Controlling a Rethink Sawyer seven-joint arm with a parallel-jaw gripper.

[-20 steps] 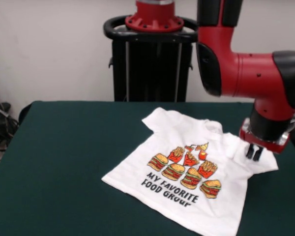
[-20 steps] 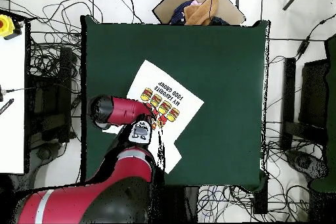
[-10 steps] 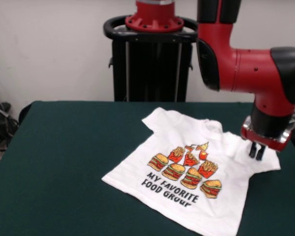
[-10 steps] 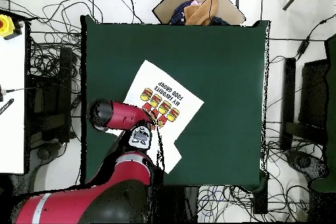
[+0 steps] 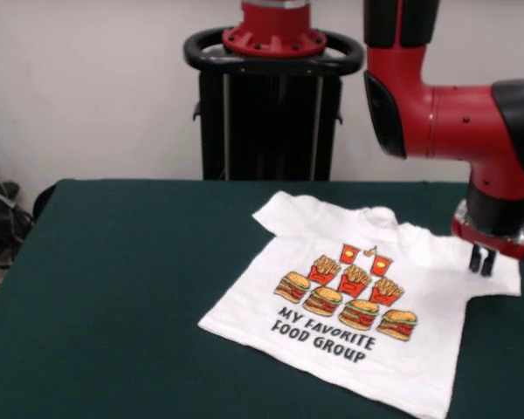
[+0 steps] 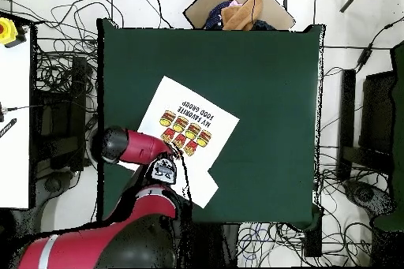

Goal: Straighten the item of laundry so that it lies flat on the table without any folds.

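The white T-shirt (image 5: 367, 297) printed with burgers, fries and "MY FAVORITE FOOD GROUP" lies spread on the dark green table (image 5: 113, 262), right of centre in the front view. Both sleeves are out and the body looks nearly flat. My gripper (image 5: 482, 260) stands on the shirt's right sleeve with its fingers (image 5: 477, 259) close together, shut on the cloth near the table's right edge. In the overhead view the shirt (image 6: 193, 120) lies at the lower left of the table (image 6: 268, 84), and the red arm (image 6: 138, 146) covers the gripper and the held sleeve.
The black pedestal (image 5: 271, 105) stands behind the table's far edge. In the overhead view an open cardboard box (image 6: 237, 9) with cloth sits beyond the far edge, cables lie on the floor all round, and a white bench (image 6: 12, 84) is at the left.
My gripper has moved to the right in the front view, pulling the sleeve. The shirt's body slid right with it and now lies straighter and flatter.
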